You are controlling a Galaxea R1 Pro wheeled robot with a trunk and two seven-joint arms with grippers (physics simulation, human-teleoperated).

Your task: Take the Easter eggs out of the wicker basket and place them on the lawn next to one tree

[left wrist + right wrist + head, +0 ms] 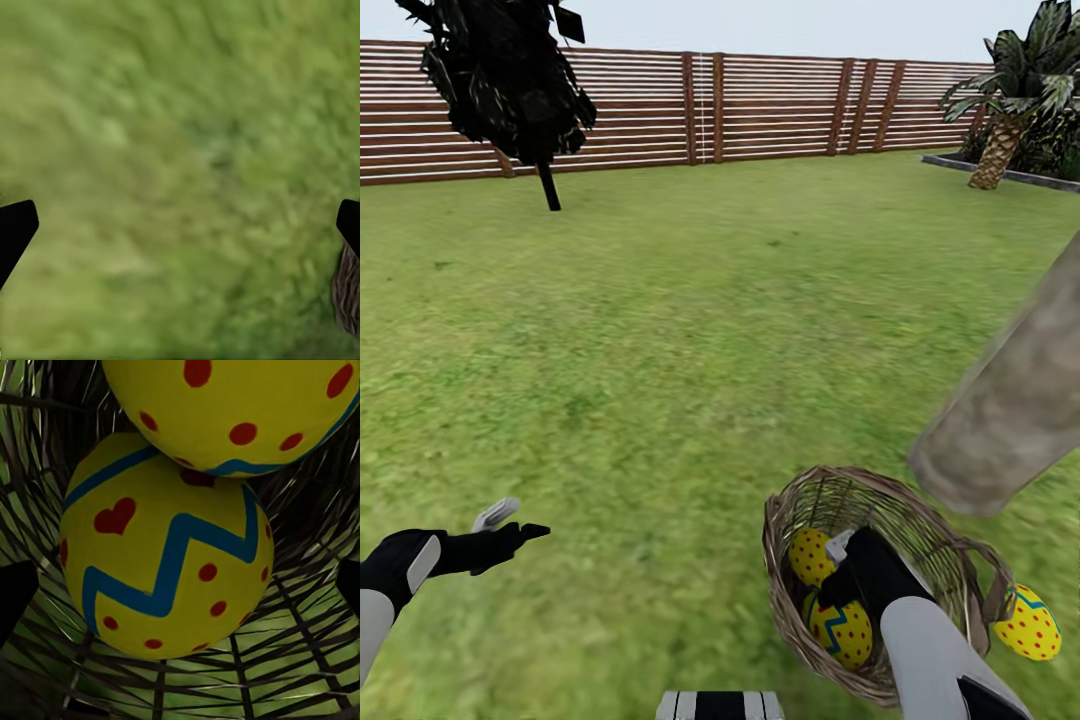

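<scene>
**Right gripper down in the basket; two eggs in, one out**

Right gripper (838, 560): lowered inside the wicker basket (920, 520), its dark fingertips spread wide at either edge of the wrist view, released, clasping nothing. Directly before it lie two Easter eggs, touching one another.

Near egg (169, 566): yellow, blue zigzag band, red dots and one red heart, resting on the open weave of the basket floor, grass showing green through the gaps.

Far egg (240, 405): same pattern, lying against the first.

Wicker basket: round, brown, deep, standing on the lawn (660, 330) just in front of the robot's right side, a loop handle on its outer flank.

Third egg (1028, 625): out on the grass, just beside the basket's handle side, near the foot of the tree (1010, 400).

Tree: thick pale mottled trunk, rising close behind the basket.

Left gripper (510, 525): held low over bare grass, well apart from the basket, fingers parted, empty.

Surround: brown slat fence (760, 105), a dark thin-trunked tree (510, 80), a palm (1010, 110).
</scene>
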